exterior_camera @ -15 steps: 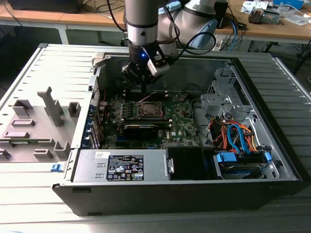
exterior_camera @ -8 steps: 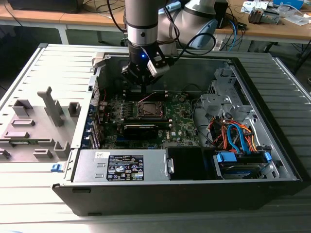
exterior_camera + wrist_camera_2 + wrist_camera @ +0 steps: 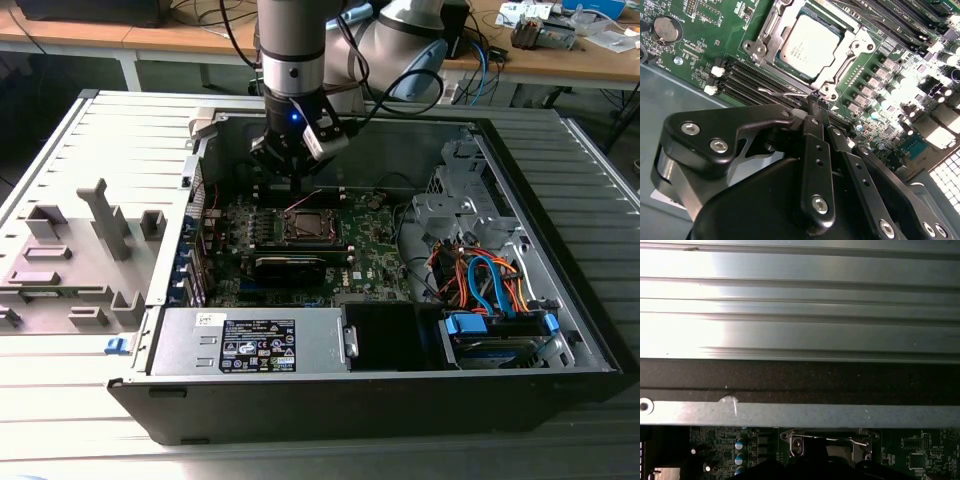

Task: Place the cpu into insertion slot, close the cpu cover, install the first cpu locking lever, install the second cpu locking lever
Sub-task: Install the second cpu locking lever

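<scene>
The gripper [image 3: 813,102] hangs inside the open computer case [image 3: 560,330], just over the far edge of the insertion slot [image 3: 305,226] on the green motherboard [image 3: 375,250]. In the second wrist view its black fingers [image 3: 816,145] run together to a narrow tip with no gap showing between them — the jaws are closed. That tip sits right at a thin silvery wire lever [image 3: 785,92] that lies beside one edge of the socket; whether the tip pinches the wire or only touches it cannot be told.

The cpu [image 3: 809,44] lies flat in the insertion slot, its silver-grey top showing through the window of the cpu cover [image 3: 850,50], which lies down around it. Print on the chip's top is too faint to make out. Long black memory slots [image 3: 747,80] run alongside the socket, and a round coin battery [image 3: 666,28] sits on the board well apart from it.

In the first wrist view the socket's metal edge and a wire lever [image 3: 840,439] show beyond the case's grey wall [image 3: 800,415].

In the exterior view the power supply [image 3: 250,342] sits at the near side of the case and carries a dark label [image 3: 258,350] with small print — not readable. Orange and blue cables [image 3: 485,280] bunch at the exterior view's right. The case rests on a ribbed grey counter [image 3: 60,390].
</scene>
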### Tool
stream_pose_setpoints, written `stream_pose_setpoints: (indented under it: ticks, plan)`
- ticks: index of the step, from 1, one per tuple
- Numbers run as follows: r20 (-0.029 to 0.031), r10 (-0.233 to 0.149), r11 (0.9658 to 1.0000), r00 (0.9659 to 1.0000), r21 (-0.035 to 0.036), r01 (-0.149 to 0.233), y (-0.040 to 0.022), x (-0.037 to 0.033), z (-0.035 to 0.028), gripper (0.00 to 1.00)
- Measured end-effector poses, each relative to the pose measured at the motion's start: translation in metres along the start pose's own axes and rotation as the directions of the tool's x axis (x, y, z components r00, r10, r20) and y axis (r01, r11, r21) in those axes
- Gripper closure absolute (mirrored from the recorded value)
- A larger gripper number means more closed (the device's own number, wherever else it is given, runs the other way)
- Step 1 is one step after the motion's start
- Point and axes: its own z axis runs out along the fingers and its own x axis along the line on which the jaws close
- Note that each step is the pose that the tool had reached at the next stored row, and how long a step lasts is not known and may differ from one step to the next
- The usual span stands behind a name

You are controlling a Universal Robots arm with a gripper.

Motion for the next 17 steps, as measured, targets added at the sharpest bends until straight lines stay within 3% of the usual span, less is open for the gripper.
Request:
stream_pose_setpoints:
  ticks: [17]
  plan:
    - [0.0000, -0.002, 1.0000, 1.0000, 0.0001, 0.002, 0.0000, 0.0002, 0.0055, 0.89]
